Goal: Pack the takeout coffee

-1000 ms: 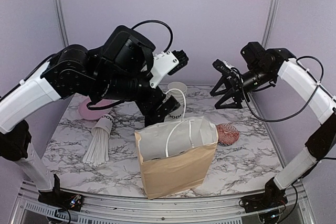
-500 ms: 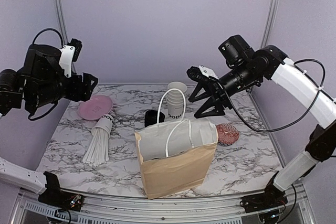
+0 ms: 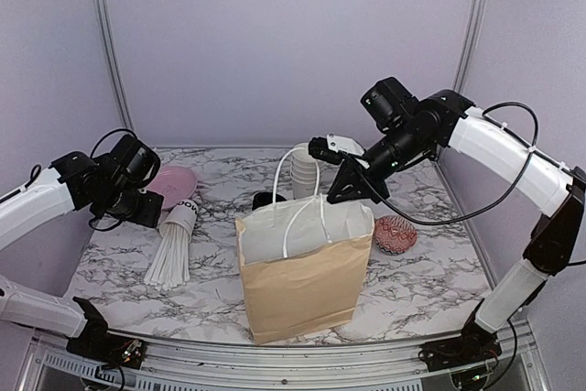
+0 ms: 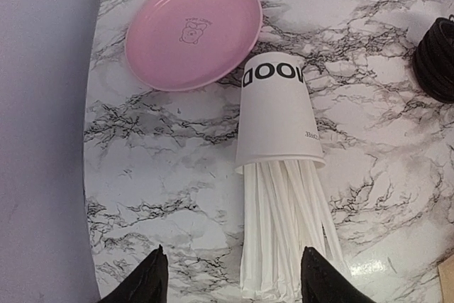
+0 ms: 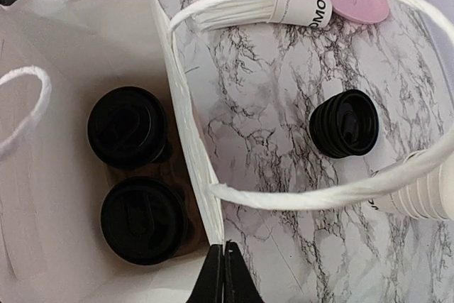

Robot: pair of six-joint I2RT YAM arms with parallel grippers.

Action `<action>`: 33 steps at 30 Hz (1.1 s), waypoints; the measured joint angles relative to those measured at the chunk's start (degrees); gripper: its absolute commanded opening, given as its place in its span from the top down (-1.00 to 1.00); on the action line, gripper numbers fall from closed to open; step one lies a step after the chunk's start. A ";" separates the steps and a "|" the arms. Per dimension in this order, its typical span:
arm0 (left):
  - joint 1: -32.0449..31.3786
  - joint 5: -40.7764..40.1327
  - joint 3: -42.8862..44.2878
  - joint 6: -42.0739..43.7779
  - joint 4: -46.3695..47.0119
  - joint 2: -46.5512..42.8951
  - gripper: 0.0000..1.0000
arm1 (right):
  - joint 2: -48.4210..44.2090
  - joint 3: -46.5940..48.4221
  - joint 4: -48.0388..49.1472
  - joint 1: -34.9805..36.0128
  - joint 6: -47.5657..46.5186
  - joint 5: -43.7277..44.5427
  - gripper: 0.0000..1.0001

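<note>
Right pincer [image 5: 222, 264]: fingers pressed together on the upper rim of the brown bag [image 3: 307, 286], which stands upright on the marble table [image 4: 156, 175]. A white handle [image 5: 298, 200] loops out from the rim just ahead of the fingertips. Inside the bag, on one side of the pinched wall, stand two takeout coffees, of which only the black lids show. The nearer coffee [image 5: 144, 219] sits just beside the fingertips, and the farther coffee [image 5: 128, 127] stands just beyond it, close against the first. On the other side of the pinched wall, outside the bag, a stack of black lids [image 5: 345, 123] lies on the table ahead of the pincer. A stack of lidless white cups [image 5: 418, 193] stands past it, crossed by the handle.

Left pincer [image 4: 234, 267]: fingers spread wide, holding nothing, hanging above the table well apart from the bag. Directly ahead of it a white cup [image 4: 277, 115] lies on its side, its paper-wrapped straws [image 4: 284, 225] fanning back toward the gap between the fingers. A pink plate [image 4: 191, 30] rests just beyond the cup's base.
</note>
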 measured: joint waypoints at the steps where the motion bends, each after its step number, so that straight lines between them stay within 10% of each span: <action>1: 0.02 0.37 -0.22 0.76 0.02 0.68 -0.22 | -0.04 -0.11 0.15 0.00 0.02 0.24 1.00; 17: -0.17 -2.80 -1.75 22.69 2.21 7.13 0.03 | -2.69 -2.89 1.75 -4.63 -0.68 4.94 1.00; 24: -0.17 -3.61 -11.63 34.36 11.23 5.31 -0.02 | -4.00 -3.26 1.40 -5.55 -1.57 3.69 0.26; 33: -0.17 -4.96 -15.32 42.91 22.84 5.75 0.22 | -7.32 -3.56 1.57 -5.55 -1.44 0.44 0.16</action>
